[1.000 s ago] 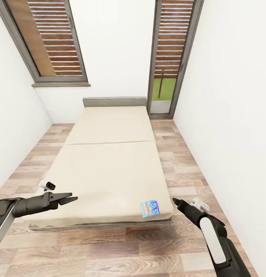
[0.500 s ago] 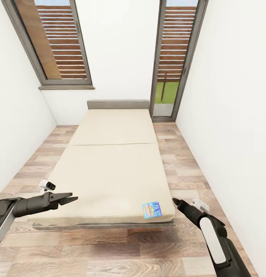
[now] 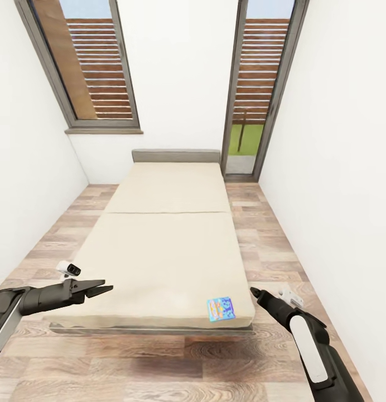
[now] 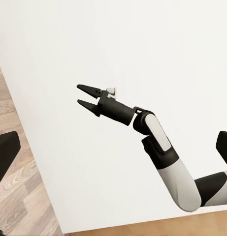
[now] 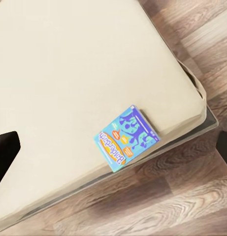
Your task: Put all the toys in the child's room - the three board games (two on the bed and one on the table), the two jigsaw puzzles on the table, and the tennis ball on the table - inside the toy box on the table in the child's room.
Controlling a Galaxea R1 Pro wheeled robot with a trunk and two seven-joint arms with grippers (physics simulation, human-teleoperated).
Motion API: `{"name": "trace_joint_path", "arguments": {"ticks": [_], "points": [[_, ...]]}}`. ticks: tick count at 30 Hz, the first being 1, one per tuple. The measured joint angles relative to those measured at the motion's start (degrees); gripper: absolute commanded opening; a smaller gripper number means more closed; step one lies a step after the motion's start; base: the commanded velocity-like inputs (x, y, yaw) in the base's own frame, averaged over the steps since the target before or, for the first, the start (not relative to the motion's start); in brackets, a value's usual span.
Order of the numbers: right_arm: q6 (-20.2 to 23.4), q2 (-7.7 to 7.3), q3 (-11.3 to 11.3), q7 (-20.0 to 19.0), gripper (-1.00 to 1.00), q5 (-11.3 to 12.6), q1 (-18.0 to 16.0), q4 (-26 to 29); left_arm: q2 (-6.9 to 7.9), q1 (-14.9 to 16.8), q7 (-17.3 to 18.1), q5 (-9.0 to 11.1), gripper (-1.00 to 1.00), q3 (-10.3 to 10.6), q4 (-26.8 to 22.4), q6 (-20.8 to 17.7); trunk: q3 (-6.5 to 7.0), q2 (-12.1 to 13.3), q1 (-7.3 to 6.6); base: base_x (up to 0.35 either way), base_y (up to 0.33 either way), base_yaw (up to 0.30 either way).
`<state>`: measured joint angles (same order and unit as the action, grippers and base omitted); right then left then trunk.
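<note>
While I hold both arms out low in front of the base, the only toy I can see is one blue-and-orange board game (image 3: pixel 221 308), lying flat on the bed (image 3: pixel 165 245) at its near right corner, just inside the mattress edge. The right gripper (image 3: pixel 254 291) hangs near it, off to the right over the wood floor (image 3: pixel 159 363), with nothing in it; from the left wrist camera its jaws stand wide open. The left gripper (image 3: pixel 101 289) sits over the near left part of the mattress, jaws wide open and empty too.

My worry is the box's position. It is thin and flat on a soft surface, so if I come down too steeply the jaws may press into the mattress and fail to get under an edge. A sideways nudge from the right would more likely slide it than lift it, and a push towards the near edge would drop it onto the floor. I also judge the right wall (image 3: pixel 338 167) close enough to crowd the elbow when I reach.
</note>
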<state>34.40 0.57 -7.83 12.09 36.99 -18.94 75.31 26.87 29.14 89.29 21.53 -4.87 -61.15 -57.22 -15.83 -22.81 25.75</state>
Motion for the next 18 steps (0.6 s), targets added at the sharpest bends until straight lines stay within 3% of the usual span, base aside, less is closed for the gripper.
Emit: {"name": "trace_joint_path", "arguments": {"ticks": [18], "points": [[0.0,0.0,0.0,0.0,1.0,0.0,0.0,0.0,-0.09,0.0,-0.2,0.0,1.0,0.0,0.0,0.0,1.67,0.0,0.0,0.0,-0.002,0.052]]}}
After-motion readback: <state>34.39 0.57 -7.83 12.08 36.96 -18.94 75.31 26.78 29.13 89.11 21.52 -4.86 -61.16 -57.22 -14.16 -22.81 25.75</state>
